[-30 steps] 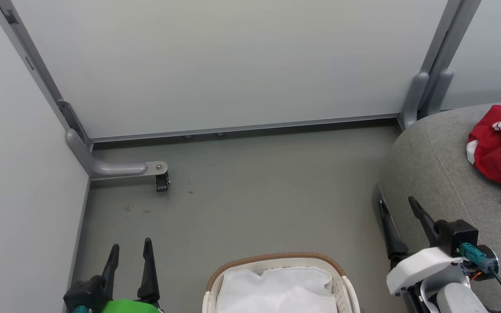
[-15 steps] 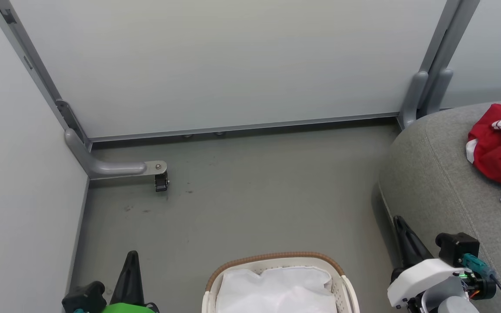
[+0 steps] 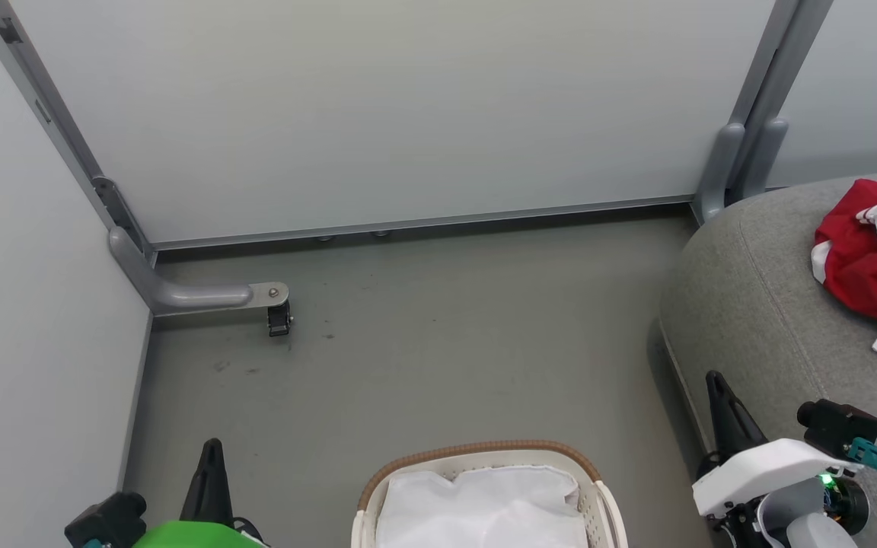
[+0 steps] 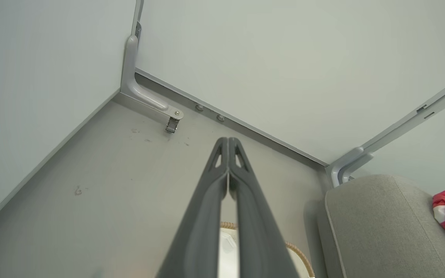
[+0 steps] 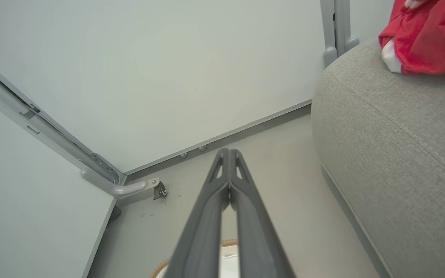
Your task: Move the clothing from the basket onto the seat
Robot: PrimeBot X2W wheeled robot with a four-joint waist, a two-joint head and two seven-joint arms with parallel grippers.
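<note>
Both jaws pressed together, empty; clothing (image 3: 865, 266) lies on seat (image 3: 758, 304).

clothing (image 3: 869, 266) on seat (image 3: 758, 320), basket (image 3: 476, 447) left of seat

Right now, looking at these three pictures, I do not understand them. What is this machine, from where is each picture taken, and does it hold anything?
This is a wheeled robot with two arms. The wide picture comes from a camera on its head, looking down: the left gripper shows at lower left, the right gripper at lower right. The other two come from wrist cameras, each looking along that gripper's two dark fingers. Both grippers are shut and hold nothing. On the grey floor stands a laundry basket; the part in view shows its white cloth lining. The red clothing with white trim lies on the grey seat at the right, so the moving looks done.
</note>
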